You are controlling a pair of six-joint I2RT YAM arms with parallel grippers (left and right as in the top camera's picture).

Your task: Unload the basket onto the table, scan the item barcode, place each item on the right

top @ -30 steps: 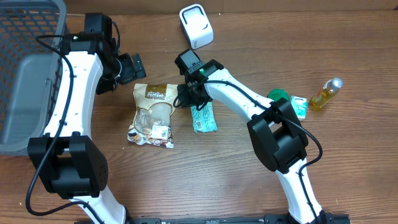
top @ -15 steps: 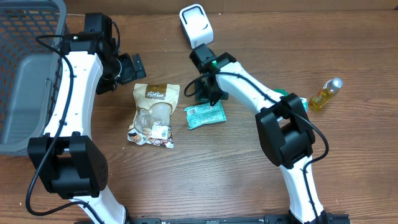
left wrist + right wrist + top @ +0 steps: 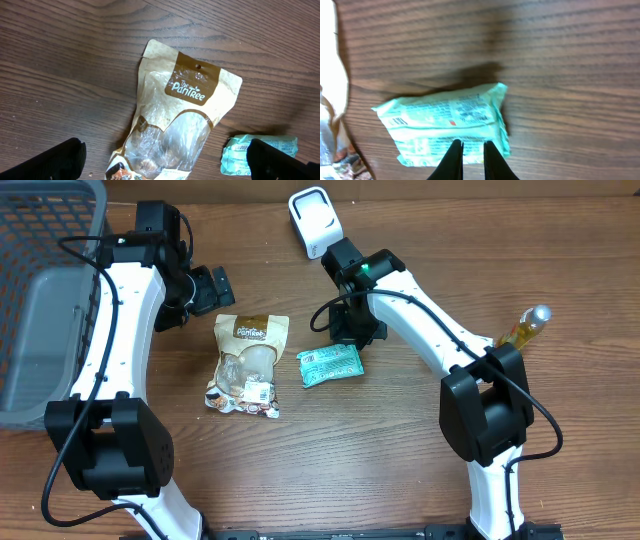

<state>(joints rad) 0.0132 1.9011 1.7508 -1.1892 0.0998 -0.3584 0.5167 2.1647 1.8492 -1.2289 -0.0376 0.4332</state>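
The item, a mint-green packet, lies flat on the wooden table with its printed side and barcode up. My right gripper hovers just behind and above it. Its fingertips stand a narrow gap apart, with nothing pinched between them. The white scanner stands at the back of the table, beyond the right arm. My left gripper is wide open above a brown snack pouch. The packet's left end shows beside the left gripper's right finger.
A grey mesh basket fills the left edge. The brown pouch lies just left of the packet. A yellow bottle lies at the far right. Bare wood stretches along the front of the table.
The right gripper swung the packet from lengthwise to crosswise, then drew back and to the right off it, its jaws parting slightly. The left arm has not moved.
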